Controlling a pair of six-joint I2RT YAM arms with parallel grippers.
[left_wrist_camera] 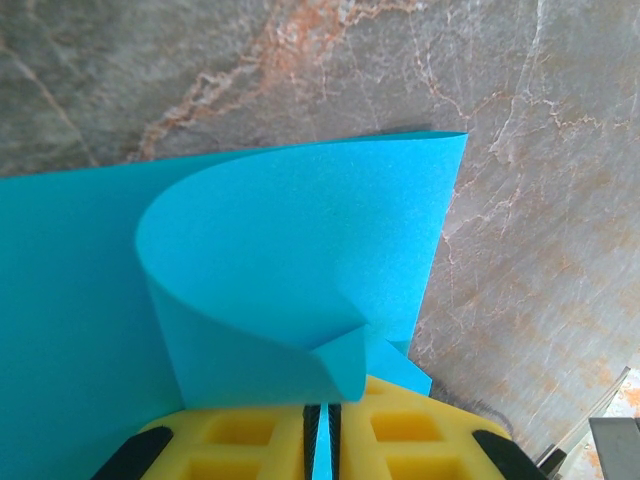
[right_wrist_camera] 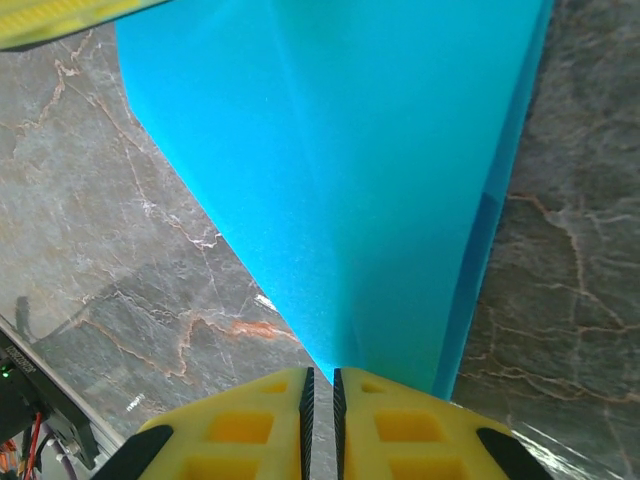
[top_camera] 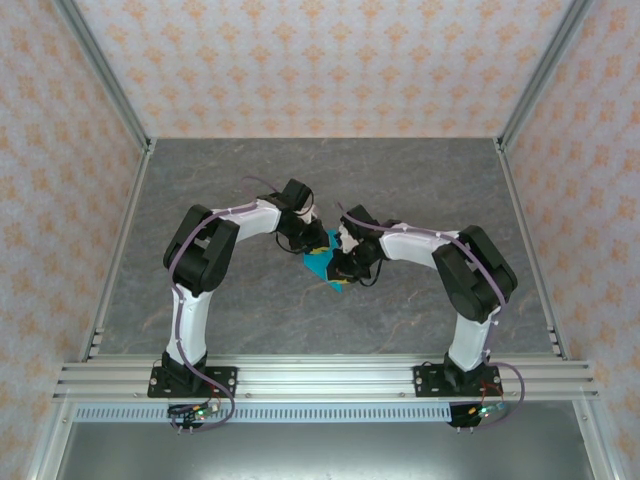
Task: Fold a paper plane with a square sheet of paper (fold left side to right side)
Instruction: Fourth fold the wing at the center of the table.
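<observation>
Square sheet of paper (left_wrist_camera: 300,250): edges not pinched; bare table (top_camera: 200,180) all round.

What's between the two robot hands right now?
The square sheet of paper, curled over, lies between the left hand and right hand, reaching both; the top external view shows it.

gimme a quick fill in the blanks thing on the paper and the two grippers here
1. The fingers of the left gripper are ___ in colour.
2. The left gripper and the right gripper are each part open at the ___ sheet of paper.
3. In the left wrist view the sheet curls over in a loop instead of lying ___.

Missing words: yellow; blue; flat
</observation>
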